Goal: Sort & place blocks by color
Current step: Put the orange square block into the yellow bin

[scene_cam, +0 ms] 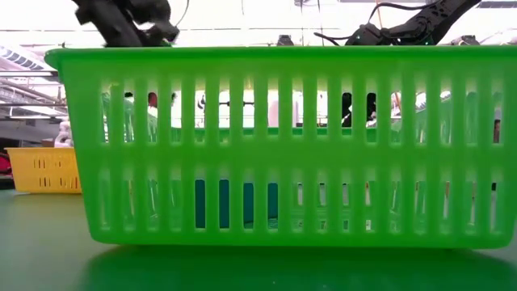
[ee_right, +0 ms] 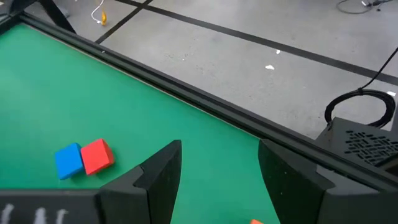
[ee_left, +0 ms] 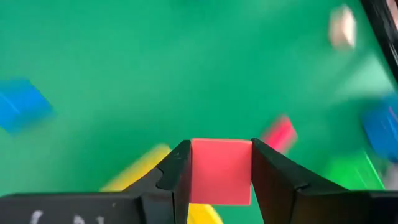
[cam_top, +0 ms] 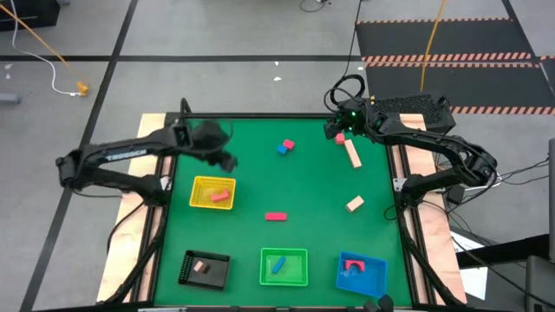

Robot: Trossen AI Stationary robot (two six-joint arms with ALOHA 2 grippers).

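Pinched between the fingers of my left end effector (ee_left: 221,171) is a pink block (ee_left: 221,171), held above the green bench (cam_top: 312,182) just beside the yellow tray (cam_top: 212,192). Out on the bench lie a red block (cam_top: 289,145) touching a blue block (cam_top: 282,150), a pink bar (cam_top: 275,217) and two cream blocks (cam_top: 353,154). My right end effector (ee_right: 217,171) waits near the far right corner, fingers spread, holding nothing.
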